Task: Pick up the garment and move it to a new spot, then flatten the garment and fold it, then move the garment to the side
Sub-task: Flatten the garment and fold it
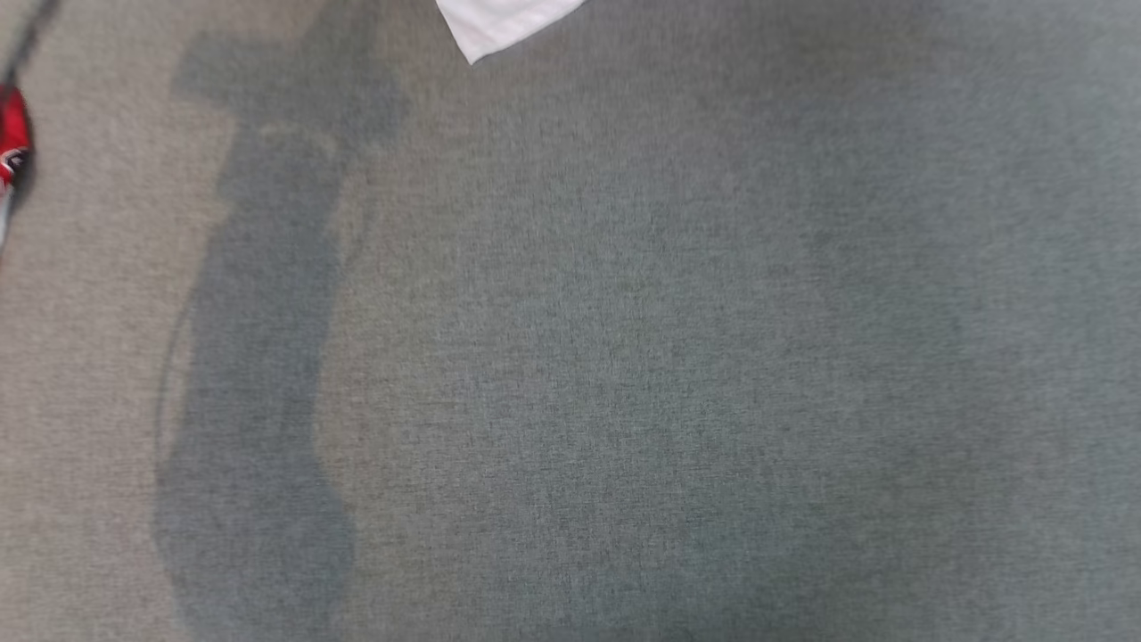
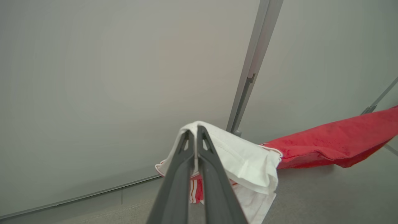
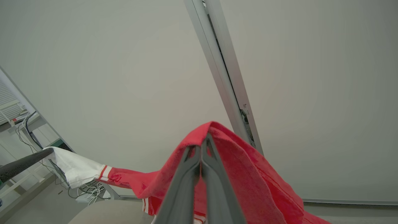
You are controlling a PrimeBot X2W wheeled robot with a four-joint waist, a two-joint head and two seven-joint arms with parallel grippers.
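The garment is red and white with striped trim, and it hangs stretched between my two grippers above the grey fabric surface [image 1: 624, 357]. My left gripper [image 2: 195, 130] is shut on a white fold of the garment [image 2: 248, 155], whose red part [image 2: 335, 140] runs off to the right. My right gripper [image 3: 203, 140] is shut on the red cloth [image 3: 248, 168]. In the right wrist view the white end [image 3: 74, 168] reaches left to the other arm's dark finger [image 3: 25, 163]. In the head view a white corner [image 1: 499, 22] hangs in from the top and a red bit [image 1: 11, 134] sits at the left edge.
A pale wall with a grey metal upright [image 2: 252, 68] [image 3: 224, 77] stands behind the cloth. Loose cables [image 3: 90, 188] and a metal frame lie low at the left of the right wrist view. A long shadow [image 1: 258, 357] falls across the left of the surface.
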